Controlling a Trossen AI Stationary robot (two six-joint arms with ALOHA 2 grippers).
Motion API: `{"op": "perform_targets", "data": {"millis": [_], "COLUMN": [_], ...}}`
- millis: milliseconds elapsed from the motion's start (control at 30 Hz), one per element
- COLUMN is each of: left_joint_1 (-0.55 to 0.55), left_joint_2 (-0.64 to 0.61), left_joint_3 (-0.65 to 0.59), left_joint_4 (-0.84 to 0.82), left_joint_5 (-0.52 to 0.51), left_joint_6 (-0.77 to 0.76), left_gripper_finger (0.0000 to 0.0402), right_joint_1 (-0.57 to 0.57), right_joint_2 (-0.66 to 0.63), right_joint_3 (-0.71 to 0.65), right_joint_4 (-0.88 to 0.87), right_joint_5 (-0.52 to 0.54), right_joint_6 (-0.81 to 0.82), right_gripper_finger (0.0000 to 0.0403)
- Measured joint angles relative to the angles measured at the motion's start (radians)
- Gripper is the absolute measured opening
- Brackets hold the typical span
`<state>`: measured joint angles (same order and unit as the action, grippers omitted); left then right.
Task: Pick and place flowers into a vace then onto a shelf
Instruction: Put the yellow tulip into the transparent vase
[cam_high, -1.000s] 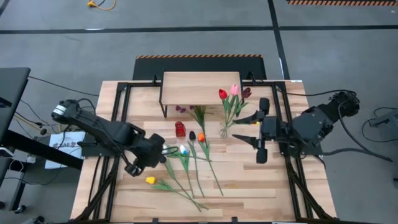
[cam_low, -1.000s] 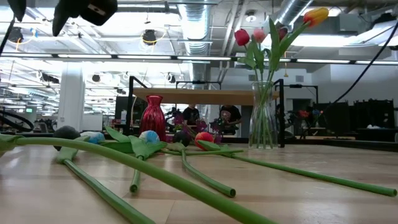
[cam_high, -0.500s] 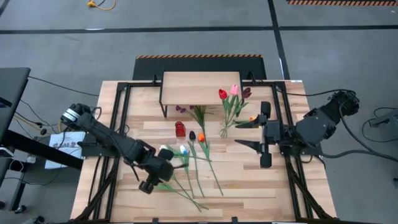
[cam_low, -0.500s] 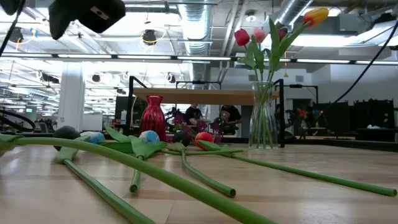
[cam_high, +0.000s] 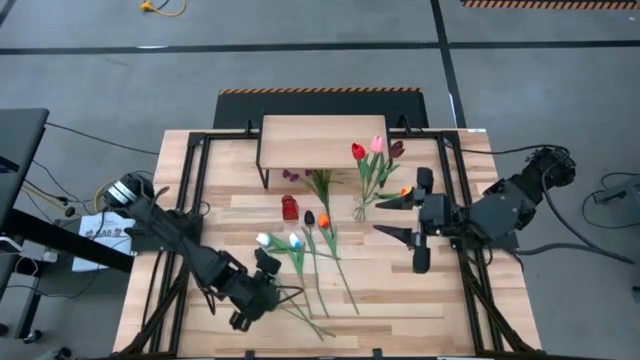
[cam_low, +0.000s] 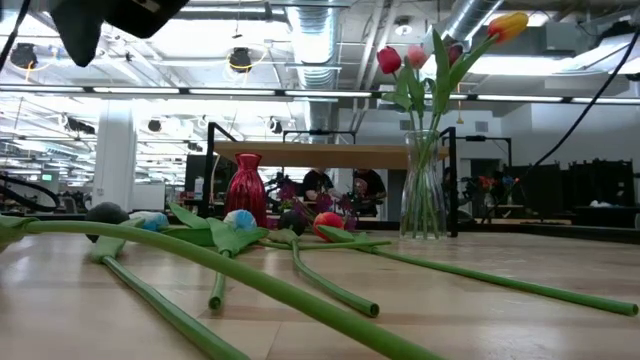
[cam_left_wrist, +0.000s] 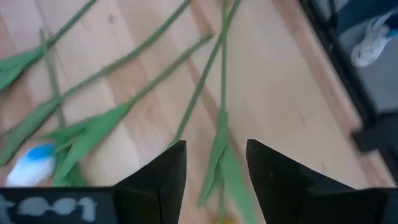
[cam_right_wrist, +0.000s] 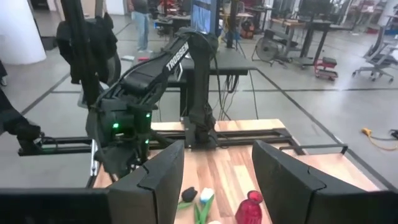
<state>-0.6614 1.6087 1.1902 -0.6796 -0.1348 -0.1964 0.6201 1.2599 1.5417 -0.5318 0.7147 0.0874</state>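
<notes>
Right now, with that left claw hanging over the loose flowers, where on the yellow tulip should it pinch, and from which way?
Probably on the bare green stem, above its leaves, coming straight down. The yellow tulip lies flat on the table, so its stem offers a thin, even bar to close across; the head would squash. The left gripper is open above that stem, fingers on either side. The right gripper waits, open, near the vase.

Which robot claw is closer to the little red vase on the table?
It looks close, but probably the left. The right claw hangs open off to the side of the red vase. The left claw is open too, down near the table's front edge over loose flower stems.
</notes>
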Motion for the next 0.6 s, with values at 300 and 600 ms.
{"op": "perform_targets", "data": {"millis": [300, 600], "left_joint_1": [-0.030, -0.014], "left_joint_2": [0.135, 0.250], "left_joint_3": [0.000, -0.001], "left_joint_4": [0.020, 0.091], "left_joint_5": [0.043, 0.039], "left_joint_6": [-0.095, -0.107], "left_gripper_finger": [0.0155, 0.0155], "right_joint_1": [0.002, 0.002], "right_joint_2": [0.005, 0.005], "right_joint_3": [0.000, 0.000], "right_joint_4": [-0.011, -0.015], "right_joint_5": [-0.002, -0.002], "right_joint_6": [0.018, 0.018], "right_gripper_finger": [0.0180, 0.0178]}}
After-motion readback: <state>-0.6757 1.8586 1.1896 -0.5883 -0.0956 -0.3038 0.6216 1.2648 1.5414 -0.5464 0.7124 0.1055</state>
